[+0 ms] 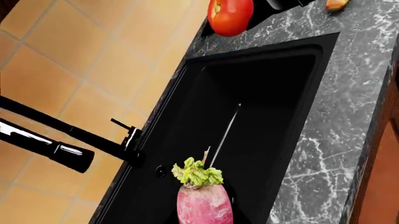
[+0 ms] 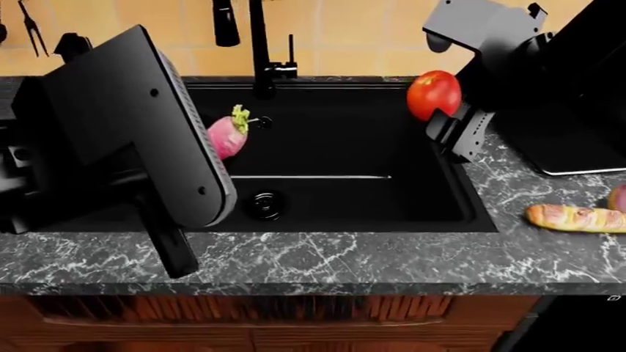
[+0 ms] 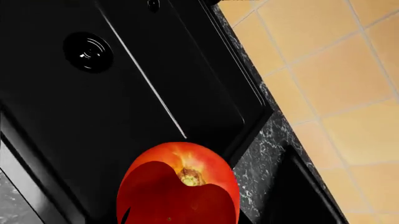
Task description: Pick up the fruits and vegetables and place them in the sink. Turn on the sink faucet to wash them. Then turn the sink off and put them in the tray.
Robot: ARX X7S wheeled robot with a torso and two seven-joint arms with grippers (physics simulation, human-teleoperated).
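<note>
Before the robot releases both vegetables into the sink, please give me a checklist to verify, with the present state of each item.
1. Radish carried by the left claw and over the sink: ok.
2. Tomato carried by the right claw: ok.
3. Tomato fully over the basin: cannot tell; the head view shows it near the sink's right rim.
4. Basin floor around the drain free of objects: ok.
5. Sink faucet running: no stream visible, ok.
6. Tray free for later: cannot tell, the right arm hides most of it.
</note>
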